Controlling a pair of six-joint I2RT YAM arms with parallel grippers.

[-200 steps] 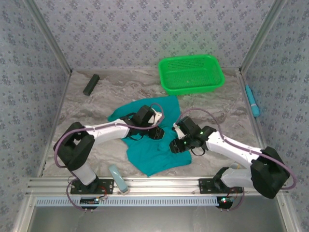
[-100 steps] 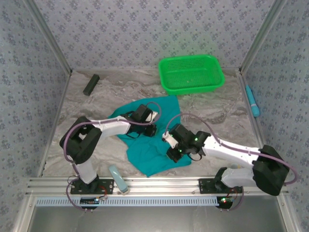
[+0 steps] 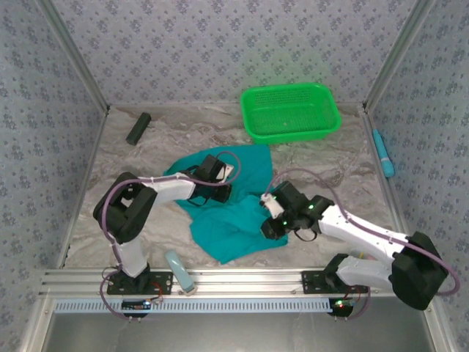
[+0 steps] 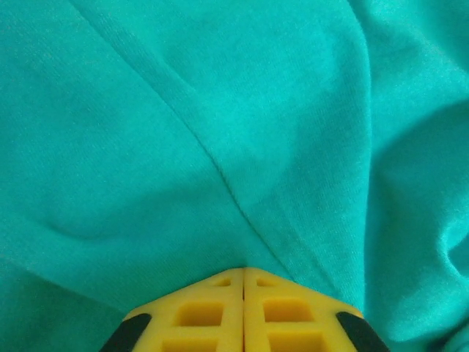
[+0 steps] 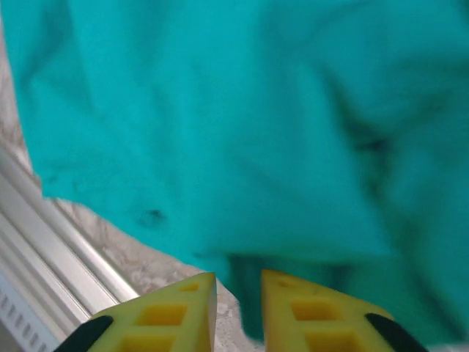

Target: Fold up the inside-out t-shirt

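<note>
At the far left of the marbled table (image 3: 102,220), a dark block (image 3: 138,127) is seen lying near the back wall, and a pale blue object (image 3: 179,270) is seen resting against the near rail. The inside-out t-shirt (image 3: 233,226) is spread in a rumpled heap at the middle of the table, between the two arms and just short of the green mesh basket (image 3: 292,110) standing at the back. The left gripper (image 3: 219,195) is set down on the shirt's left upper part; in the left wrist view its yellow fingers (image 4: 212,312) are pressed together, and the teal cloth (image 4: 183,110) lies unpinched beneath their tips (image 4: 243,273). The right gripper (image 3: 270,229) is placed at the shirt's right lower edge; in the right wrist view its jaws (image 5: 238,280) are parted by a narrow gap, with the cloth's (image 5: 220,110) edge lying just beyond them and nothing gripped. A blue tool (image 3: 382,154) is laid along the right wall.
</note>
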